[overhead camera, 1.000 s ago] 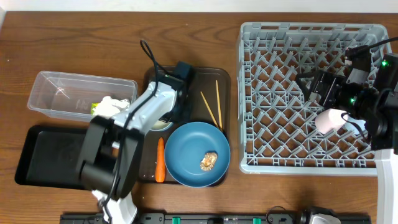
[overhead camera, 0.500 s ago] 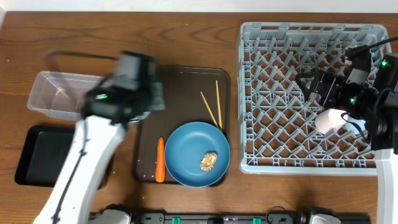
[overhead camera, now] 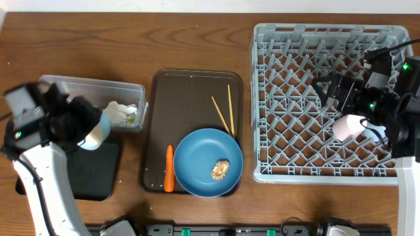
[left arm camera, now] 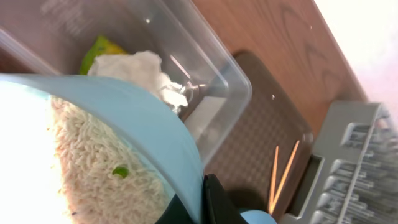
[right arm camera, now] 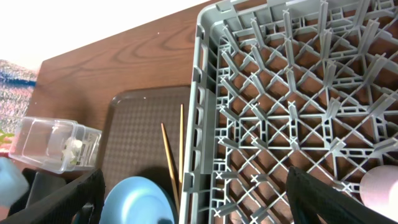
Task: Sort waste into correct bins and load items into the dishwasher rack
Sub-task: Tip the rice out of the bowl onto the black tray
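My left gripper point(overhead camera: 80, 124) is shut on the rim of the light blue cup point(overhead camera: 95, 133), held tilted over the black tray point(overhead camera: 98, 177), just in front of the clear tub point(overhead camera: 72, 92). White rice point(left arm camera: 93, 168) with a green bit lies inside the cup point(left arm camera: 155, 124). The tub point(left arm camera: 211, 74) holds a white tissue point(left arm camera: 137, 65) and the yellow-green wrapper point(left arm camera: 102, 46). The blue plate point(overhead camera: 200, 157) carries a brownish lump point(overhead camera: 220, 169); the carrot point(overhead camera: 169, 168) and chopsticks point(overhead camera: 226, 111) lie nearby. My right gripper point(overhead camera: 331, 88) hangs open over the grey rack point(overhead camera: 262, 98), beside the pink cup point(overhead camera: 348, 126).
The dark brown serving tray point(overhead camera: 190, 92) sits mid-table under the plate, carrot and chopsticks. The rack point(right arm camera: 205, 93) fills the right side; the pink cup point(right arm camera: 382, 190) shows at the right wrist view's lower right. No white bowl shows.
My left arm swung from the brown serving tray to the far left, carrying the light blue cup to the black tray beside the tub. The right arm and pink cup stayed put.
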Action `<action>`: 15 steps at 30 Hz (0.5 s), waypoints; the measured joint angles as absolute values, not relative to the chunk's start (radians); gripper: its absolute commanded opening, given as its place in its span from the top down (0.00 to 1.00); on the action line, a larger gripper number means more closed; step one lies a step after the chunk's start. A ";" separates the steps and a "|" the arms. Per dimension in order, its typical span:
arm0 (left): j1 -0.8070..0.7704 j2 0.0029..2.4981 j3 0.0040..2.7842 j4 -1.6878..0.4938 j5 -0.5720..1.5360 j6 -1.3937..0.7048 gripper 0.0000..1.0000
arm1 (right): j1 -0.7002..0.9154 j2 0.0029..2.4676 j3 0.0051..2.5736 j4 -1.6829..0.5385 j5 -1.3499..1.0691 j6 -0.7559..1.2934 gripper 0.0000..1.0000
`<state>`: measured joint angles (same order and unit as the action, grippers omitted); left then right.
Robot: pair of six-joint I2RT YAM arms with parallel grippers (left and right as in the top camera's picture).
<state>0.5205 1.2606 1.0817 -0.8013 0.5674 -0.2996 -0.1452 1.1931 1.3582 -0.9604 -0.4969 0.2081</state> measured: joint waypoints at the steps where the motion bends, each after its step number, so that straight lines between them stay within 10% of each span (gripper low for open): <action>1: 0.560 1.261 1.046 -0.779 0.605 -0.294 0.94 | -0.145 1.193 1.358 -0.960 -0.497 0.208 0.14; 15: 1.061 1.261 0.660 -0.516 1.145 -0.096 0.94 | -0.145 1.194 1.358 -0.945 -0.497 0.207 0.13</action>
